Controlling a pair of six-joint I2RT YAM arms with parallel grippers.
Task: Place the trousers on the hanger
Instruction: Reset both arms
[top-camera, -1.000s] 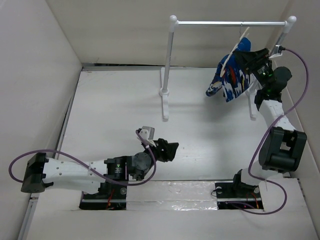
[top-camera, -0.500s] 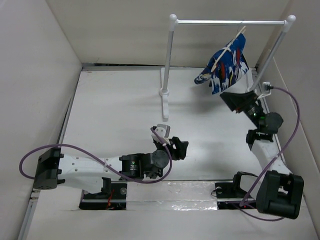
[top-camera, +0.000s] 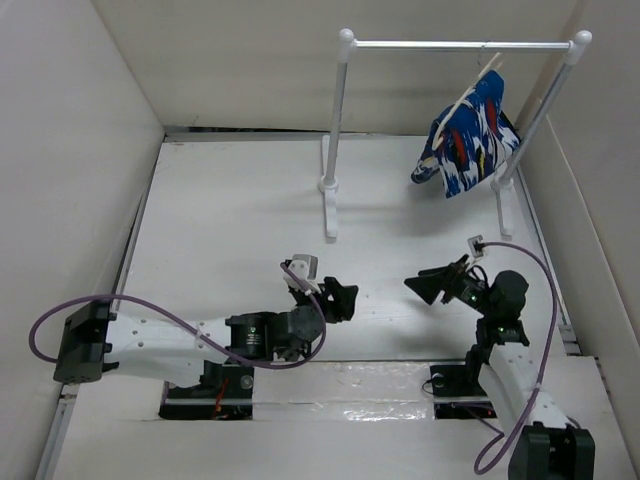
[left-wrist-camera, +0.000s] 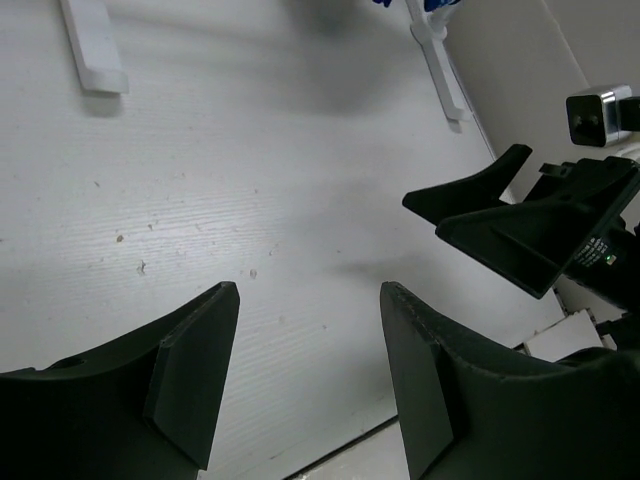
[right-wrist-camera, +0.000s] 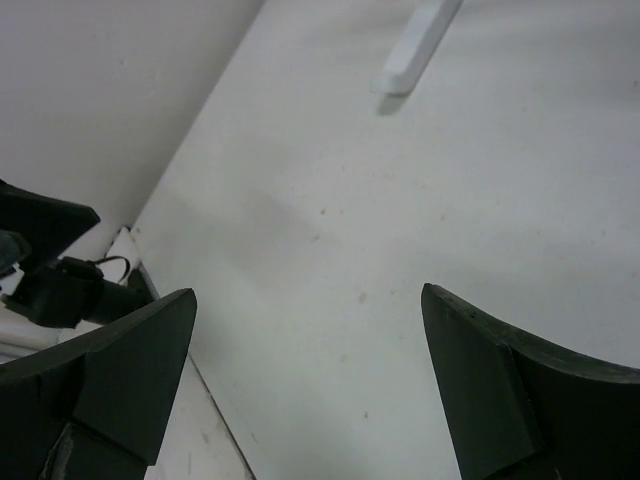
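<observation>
Two arms: both sit low toward the near edge of the table (top-camera: 230, 220), well apart from the clothes at the back.
Left gripper (top-camera: 342, 299): on the left side of the middle, pointing right. The wrist view shows its fingers (left-wrist-camera: 190, 370) spread wide with only bare tabletop between them, so it's not pinching anything.
Rail stand (top-camera: 460, 45): white two-post thing at the back, metal crossbar on top. The left post's foot shows in both wrist cams.
Right gripper (top-camera: 428, 288): just right of the left one, pointing left at it, tips near each other but apart. Jaws are spread really wide, with plain table in the gap on its own cam.
Trousers (top-camera: 468, 150): the blue printed ones, bunched and draped on the hanger, up in the air by the right post. Can't tell if the fabric touches the post.
Hanger (top-camera: 470, 94): thin cream one, tilted, hanging off the crossbar near its right end.
</observation>
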